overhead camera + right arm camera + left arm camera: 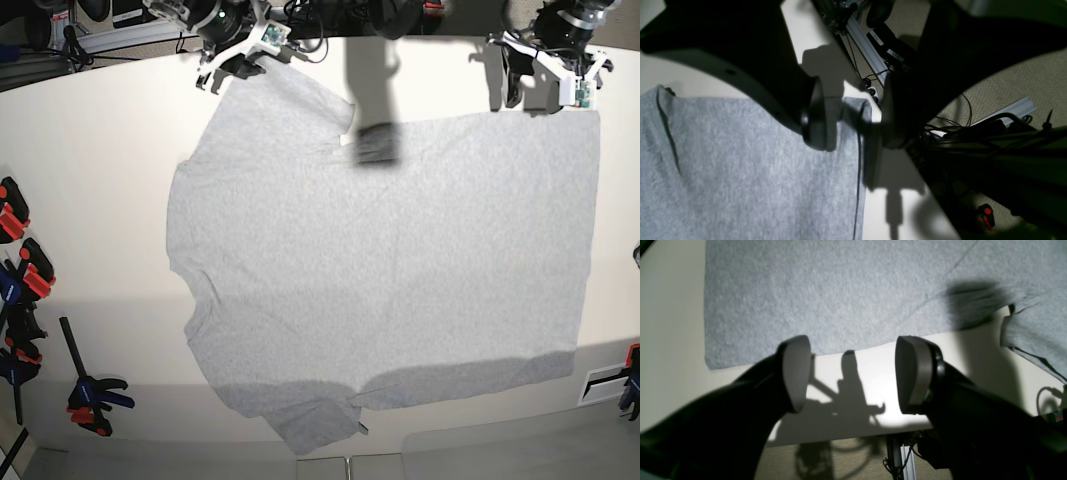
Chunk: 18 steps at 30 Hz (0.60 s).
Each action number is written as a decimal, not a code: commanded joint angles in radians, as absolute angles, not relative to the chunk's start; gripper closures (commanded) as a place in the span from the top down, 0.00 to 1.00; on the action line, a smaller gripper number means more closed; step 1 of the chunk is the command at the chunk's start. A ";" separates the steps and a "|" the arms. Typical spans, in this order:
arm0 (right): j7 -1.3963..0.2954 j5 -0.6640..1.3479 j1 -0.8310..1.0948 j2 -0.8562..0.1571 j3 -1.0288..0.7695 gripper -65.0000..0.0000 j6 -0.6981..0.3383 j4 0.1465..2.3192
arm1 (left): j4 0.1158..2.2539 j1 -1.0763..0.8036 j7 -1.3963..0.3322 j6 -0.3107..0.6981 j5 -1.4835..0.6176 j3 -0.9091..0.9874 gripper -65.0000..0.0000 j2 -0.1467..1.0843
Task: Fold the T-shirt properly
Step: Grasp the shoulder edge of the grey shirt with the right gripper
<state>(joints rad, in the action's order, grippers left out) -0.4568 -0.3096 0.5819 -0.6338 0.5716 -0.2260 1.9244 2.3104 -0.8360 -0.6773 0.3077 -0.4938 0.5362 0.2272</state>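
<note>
Both claws, left and right, gape; T-shirt lies crosswise, collar left.

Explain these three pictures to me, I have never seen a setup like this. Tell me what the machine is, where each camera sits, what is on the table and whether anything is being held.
This is a robot with two arms, each ending in a two-fingered hand. The base picture looks down from above on a pale table with a grey T-shirt spread flat on it. Coloured clamps lie along one table edge.

The other two pictures come from cameras on the wrists, looking past the fingers. The left hand is open over bare table just off the shirt's straight edge, holding nothing. The right hand sits at a corner of the shirt by the table edge, one finger on each side of the cloth. It is not closed on the fabric. Beyond the table you see floor and cables.
</note>
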 commanded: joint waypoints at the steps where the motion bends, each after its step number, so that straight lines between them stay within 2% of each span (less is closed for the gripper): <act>1: -0.509 -0.344 0.573 -0.640 0.553 0.40 -0.194 1.911 | 2.328 -0.842 -0.651 0.308 -0.499 0.542 0.56 0.233; 9: -0.516 -0.337 0.574 -0.640 0.460 0.40 -0.194 1.911 | 2.328 -0.842 -0.651 0.308 -0.499 0.542 0.56 0.233; 18: -0.526 -0.337 0.574 -0.643 0.452 0.40 -0.195 1.911 | 2.328 -0.842 -0.651 0.307 -0.499 0.542 0.56 0.233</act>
